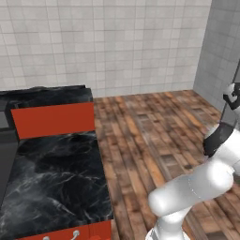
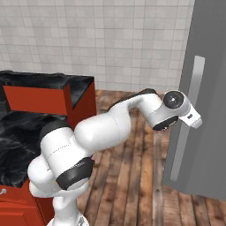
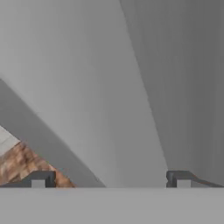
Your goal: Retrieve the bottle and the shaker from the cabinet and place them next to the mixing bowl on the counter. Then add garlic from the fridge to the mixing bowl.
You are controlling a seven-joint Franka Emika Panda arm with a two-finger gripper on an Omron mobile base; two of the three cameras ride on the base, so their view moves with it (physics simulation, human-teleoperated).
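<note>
the fridge (image 2: 207, 101) stands shut at three o'clock in the right base view, its long pale handle (image 2: 185, 119) running down the door. the arm (image 2: 101, 132) reaches to it, the hand against the handle. in the hand view the jaws (image 3: 109, 179) stand wide apart, holding nothing, grey door close ahead and wood floor (image 3: 22, 164) at eight o'clock. the black marble surface (image 1: 51, 178) lies at nine o'clock in the left base view, over red cabinets (image 1: 54, 119).

Closed fridge (image 2: 207, 110) door blocks claw (image 3: 109, 179) (handle (image 2: 187, 119) alongside); floor (image 1: 154, 126) open.
</note>
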